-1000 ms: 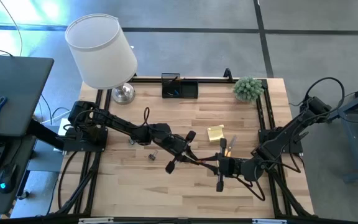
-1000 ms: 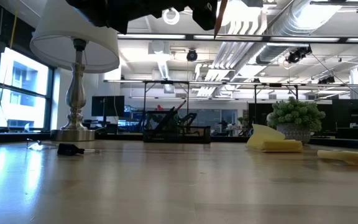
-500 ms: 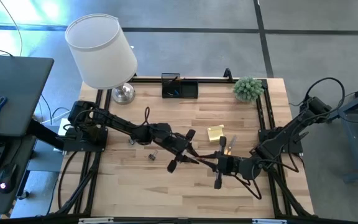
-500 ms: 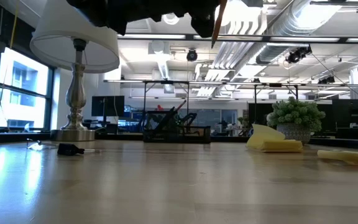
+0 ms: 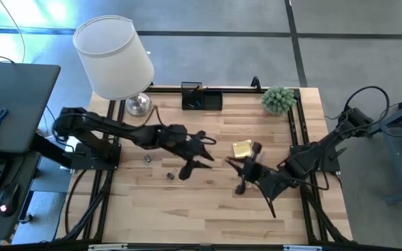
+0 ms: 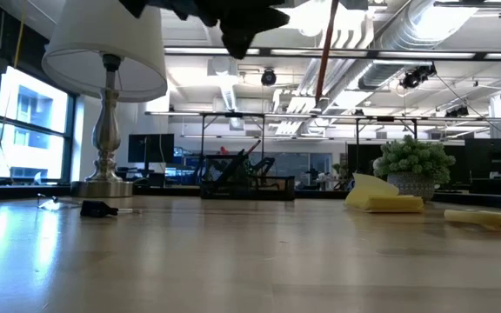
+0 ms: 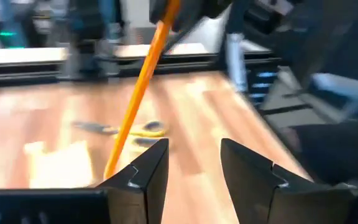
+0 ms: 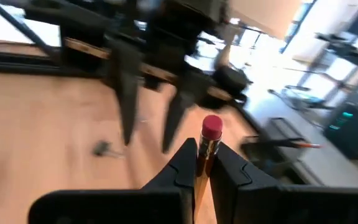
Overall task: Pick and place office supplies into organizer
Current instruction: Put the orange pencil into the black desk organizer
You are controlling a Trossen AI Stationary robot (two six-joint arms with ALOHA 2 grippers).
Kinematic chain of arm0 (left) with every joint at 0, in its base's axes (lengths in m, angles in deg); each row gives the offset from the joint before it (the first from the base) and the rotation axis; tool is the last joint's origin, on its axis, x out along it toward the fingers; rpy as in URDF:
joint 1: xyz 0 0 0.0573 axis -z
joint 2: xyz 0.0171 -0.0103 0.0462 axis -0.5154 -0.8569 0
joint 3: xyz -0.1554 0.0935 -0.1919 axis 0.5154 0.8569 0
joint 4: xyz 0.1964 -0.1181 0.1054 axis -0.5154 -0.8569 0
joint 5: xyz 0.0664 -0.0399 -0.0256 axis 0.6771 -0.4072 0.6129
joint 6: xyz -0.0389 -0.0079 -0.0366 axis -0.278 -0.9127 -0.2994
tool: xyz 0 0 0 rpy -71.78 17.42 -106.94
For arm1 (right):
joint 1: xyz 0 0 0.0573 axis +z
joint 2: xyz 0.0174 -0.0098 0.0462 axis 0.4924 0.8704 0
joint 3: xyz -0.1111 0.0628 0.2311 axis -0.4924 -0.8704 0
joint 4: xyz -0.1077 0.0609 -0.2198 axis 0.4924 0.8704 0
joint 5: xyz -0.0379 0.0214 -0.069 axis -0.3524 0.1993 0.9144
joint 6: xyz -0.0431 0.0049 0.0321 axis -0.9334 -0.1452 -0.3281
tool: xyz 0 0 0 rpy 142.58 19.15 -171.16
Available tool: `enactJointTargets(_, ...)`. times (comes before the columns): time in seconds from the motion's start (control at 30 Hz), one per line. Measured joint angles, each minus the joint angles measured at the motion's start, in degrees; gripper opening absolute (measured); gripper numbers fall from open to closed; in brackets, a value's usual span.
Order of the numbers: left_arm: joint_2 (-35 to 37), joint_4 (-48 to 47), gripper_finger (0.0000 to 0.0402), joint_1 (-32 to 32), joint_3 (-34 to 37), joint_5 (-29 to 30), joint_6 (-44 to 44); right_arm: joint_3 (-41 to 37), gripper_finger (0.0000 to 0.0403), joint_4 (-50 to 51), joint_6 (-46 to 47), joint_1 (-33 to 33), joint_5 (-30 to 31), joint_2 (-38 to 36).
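One pencil (image 8: 206, 144) sits clamped in your right end effector (image 8: 206, 160), eraser outward; your left end effector (image 7: 194, 163) stands apart, fingers parted, empty.

High view: looks down at a slant, far up, whole table (image 5: 208, 209). Low view: table-top height, faces lamp (image 6: 104, 87), room beyond. Wrist views: very close, above table. High and low share lamp, sticky pad (image 5: 241, 148).
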State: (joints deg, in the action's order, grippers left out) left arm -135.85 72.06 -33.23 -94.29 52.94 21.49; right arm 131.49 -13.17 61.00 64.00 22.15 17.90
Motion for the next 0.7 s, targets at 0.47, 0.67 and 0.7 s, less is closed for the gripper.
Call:
enactJointTargets(0.47,21.2,-5.24,0.0051,4.86,9.91,19.58,4.35,0.0,0.0006,-18.77,-17.8,-32.53,-34.07,-0.47)
enactJointTargets(0.67,27.83,-1.47,0.0018,4.81,16.15,19.84,4.35,0.9,0.0005,-31.28,-16.12,-50.11,-52.19,7.11)
enactJointTargets(0.7,28.23,-1.46,0.0014,4.83,16.42,20.22,4.35,1.87,0.0005,-31.99,-15.62,-52.45,-54.26,8.94)
